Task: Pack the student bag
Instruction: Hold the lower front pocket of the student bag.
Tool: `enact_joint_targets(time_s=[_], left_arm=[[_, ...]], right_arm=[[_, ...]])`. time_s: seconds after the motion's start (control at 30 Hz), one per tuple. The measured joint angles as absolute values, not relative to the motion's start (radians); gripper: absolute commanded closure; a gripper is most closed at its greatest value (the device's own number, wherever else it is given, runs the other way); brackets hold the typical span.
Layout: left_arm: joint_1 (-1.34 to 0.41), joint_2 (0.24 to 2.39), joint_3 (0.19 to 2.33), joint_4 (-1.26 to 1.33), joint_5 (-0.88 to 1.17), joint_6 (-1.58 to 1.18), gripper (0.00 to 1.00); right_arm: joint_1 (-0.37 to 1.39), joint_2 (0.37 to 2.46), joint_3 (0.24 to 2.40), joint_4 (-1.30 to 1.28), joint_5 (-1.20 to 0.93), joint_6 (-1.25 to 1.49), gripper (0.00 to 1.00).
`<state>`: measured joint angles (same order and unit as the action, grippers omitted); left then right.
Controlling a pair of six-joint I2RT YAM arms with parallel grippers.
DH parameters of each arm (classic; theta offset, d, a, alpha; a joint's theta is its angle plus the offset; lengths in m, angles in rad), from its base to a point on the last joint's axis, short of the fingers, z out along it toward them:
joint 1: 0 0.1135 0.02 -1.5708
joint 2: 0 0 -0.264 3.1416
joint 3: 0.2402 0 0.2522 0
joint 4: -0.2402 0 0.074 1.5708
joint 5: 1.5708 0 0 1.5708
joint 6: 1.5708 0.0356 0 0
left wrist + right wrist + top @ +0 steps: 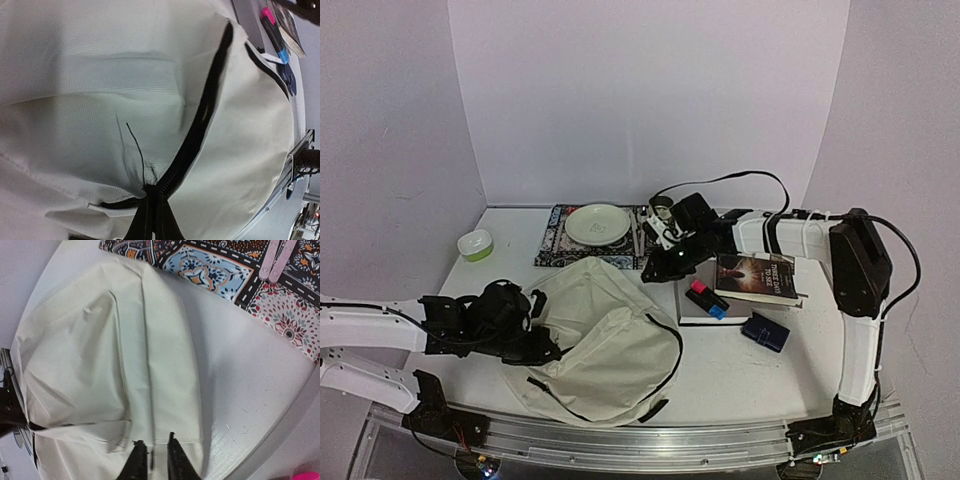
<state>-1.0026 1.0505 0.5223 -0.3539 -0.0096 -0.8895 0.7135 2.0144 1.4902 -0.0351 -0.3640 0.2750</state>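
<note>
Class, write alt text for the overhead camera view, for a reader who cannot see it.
A large cream fabric backpack lies on a white table, the left gripper at its left edge and the right gripper at its far edge.

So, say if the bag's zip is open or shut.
Shut where visible: zip of the student bag is one closed black line; no lining shows.

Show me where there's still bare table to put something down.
Bare table lies front right, between the student bag, the navy pouch and the near edge. A smaller patch sits between the green bowl and the placemat. Around the books it is crowded.
</note>
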Motion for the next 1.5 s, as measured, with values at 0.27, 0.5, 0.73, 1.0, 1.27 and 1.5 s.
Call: enact_joint_targets(time_s=[0.27, 0.5, 0.73, 1.0, 1.27, 1.5], left_arm=[[-1.059, 1.159, 0.588, -0.276, 0.001, -0.886, 1.00], [-1.060, 1.188, 0.609, -0.234, 0.002, -0.868, 1.00], [-1.060, 1.200, 0.609, -0.207, 0.025, -0.862, 1.00], [-1.061, 1.180, 0.582, -0.173, 0.031, -0.874, 0.91], [-1.061, 1.095, 0.574, -0.268, -0.053, -0.877, 0.67], [-1.061, 1.148, 0.744, -0.403, -0.156, -0.764, 0.51]], right_arm=[[0.783, 2.005, 1.519, -0.043, -0.276, 0.271, 0.30], [0.897, 1.950, 1.446, -0.054, -0.162, 0.363, 0.16], [0.984, 1.955, 1.422, -0.055, -0.046, 0.459, 0.13], [0.994, 2.027, 1.398, -0.025, 0.056, 0.498, 0.12], [0.997, 2.028, 1.271, 0.046, 0.094, 0.499, 0.23], [0.997, 2.004, 1.198, 0.155, 0.080, 0.504, 0.53]])
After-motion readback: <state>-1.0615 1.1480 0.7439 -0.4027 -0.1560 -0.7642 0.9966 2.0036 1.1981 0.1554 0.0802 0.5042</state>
